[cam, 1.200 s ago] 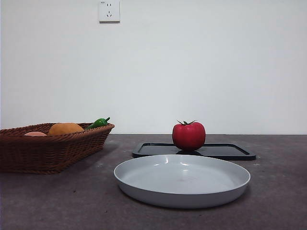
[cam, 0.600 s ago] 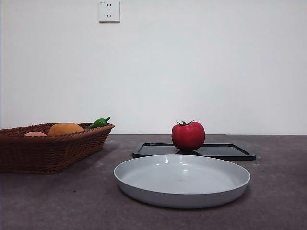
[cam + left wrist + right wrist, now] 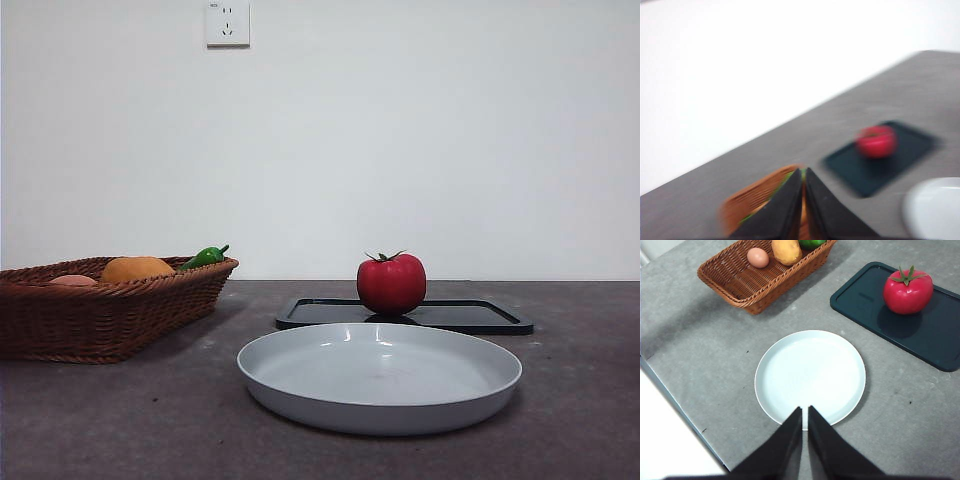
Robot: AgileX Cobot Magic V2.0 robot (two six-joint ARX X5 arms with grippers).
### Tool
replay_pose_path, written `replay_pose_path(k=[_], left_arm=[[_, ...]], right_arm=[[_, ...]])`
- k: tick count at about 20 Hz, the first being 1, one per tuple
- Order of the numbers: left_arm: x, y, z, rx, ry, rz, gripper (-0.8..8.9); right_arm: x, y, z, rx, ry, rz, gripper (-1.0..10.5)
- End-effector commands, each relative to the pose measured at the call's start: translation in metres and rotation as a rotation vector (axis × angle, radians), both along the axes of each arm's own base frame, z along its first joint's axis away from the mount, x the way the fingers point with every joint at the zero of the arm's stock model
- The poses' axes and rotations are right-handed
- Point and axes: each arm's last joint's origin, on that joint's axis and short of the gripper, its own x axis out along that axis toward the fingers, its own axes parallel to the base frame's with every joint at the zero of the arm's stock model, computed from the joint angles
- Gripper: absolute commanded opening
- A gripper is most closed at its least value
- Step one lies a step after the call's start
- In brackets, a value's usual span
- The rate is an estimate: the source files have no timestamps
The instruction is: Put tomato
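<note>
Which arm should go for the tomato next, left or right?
Probably right. Its tool hangs short of the plate with the tomato sharp on the black tray. The left tool sits short of the basket.

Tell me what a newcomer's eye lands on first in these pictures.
The glossy red tomato stands out first, sitting alone on the dark tray behind the plate. Next comes the large pale plate lying bare in the middle of the grey table, nearest the front camera. Off to one side, a brown wicker basket holds a yellow-brown potato, a green pepper and an egg.
</note>
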Motion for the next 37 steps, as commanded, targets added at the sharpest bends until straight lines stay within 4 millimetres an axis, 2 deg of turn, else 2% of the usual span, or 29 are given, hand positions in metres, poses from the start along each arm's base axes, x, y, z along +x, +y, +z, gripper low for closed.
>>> replay_pose_path(k=[1, 6, 10, 19, 22, 37], left_arm=[[-0.004, 0.008, -0.025, -0.019, -0.026, 0.168, 0.08], [-0.014, 0.017, -0.088, -0.044, -0.018, 0.394, 0.08], [-0.016, 0.019, -0.131, -0.082, 0.024, 0.433, 0.08], [-0.013, 0.019, -0.182, -0.095, 0.113, 0.439, 0.08], [-0.012, 0.019, -0.19, -0.101, 0.135, 0.441, 0.08], [-0.012, 0.019, -0.19, -0.11, 0.136, 0.442, 0.08]], right_arm=[[0.001, 0.001, 0.003, 0.012, -0.004, 0.002, 0.1], [0.001, 0.001, 0.003, 0.012, -0.003, 0.002, 0.1], [0.001, 0.001, 0.003, 0.012, -0.004, 0.002, 0.1], [0.001, 0.001, 0.003, 0.012, -0.004, 0.002, 0.1], [0.001, 0.001, 0.003, 0.013, -0.005, 0.002, 0.1], [0.001, 0.001, 0.003, 0.013, -0.006, 0.002, 0.1]])
